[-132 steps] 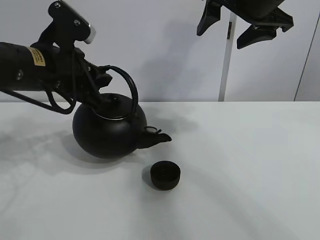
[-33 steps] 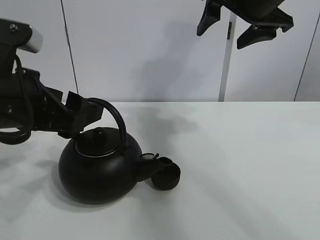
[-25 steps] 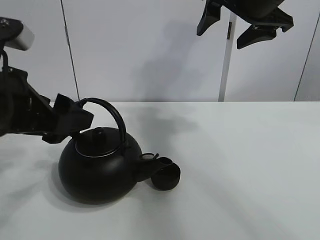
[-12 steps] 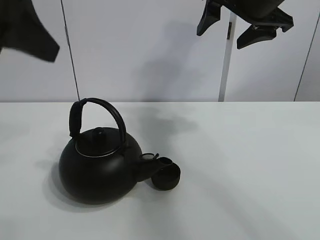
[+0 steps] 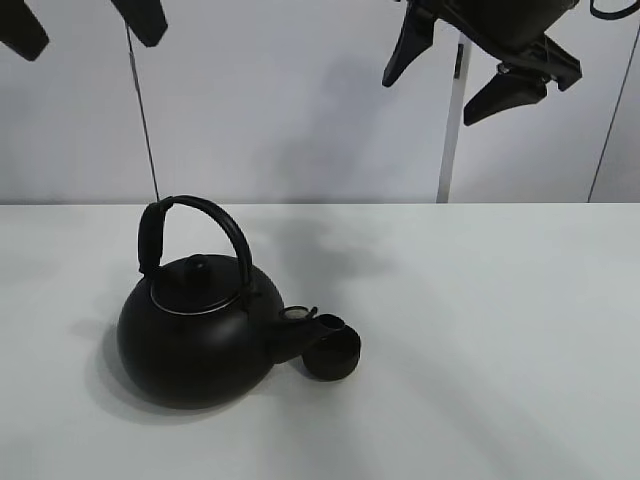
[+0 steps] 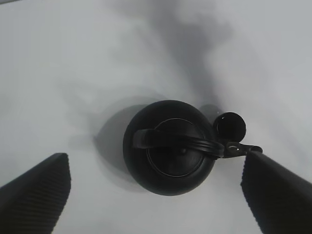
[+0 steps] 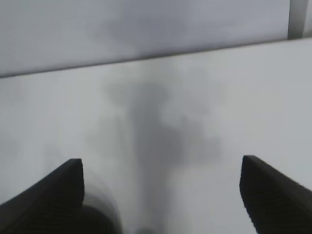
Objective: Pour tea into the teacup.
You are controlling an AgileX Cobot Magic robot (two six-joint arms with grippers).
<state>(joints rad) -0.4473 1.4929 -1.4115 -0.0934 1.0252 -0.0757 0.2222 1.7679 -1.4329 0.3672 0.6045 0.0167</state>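
Observation:
The big round black kettle [image 5: 198, 340] stands upright on the white table [image 5: 480, 330], its arched handle up and its spout in front of the small black teacup [image 5: 333, 356]. From above in the left wrist view the kettle [image 6: 170, 146] and the teacup [image 6: 230, 126] sit side by side. No stream of tea shows. My left gripper [image 5: 85, 25] is open and empty, high above the kettle at the top left. My right gripper [image 5: 470, 65] is open and empty, high at the top right. Its fingers [image 7: 44, 200] frame bare table.
A white wall with a vertical white post [image 5: 450, 130] stands behind the table. Soft arm shadows fall on the tabletop behind the kettle.
My left gripper has let go of the kettle handle and risen up and away to the top left. The kettle stands by the teacup. My right gripper has shifted slightly.

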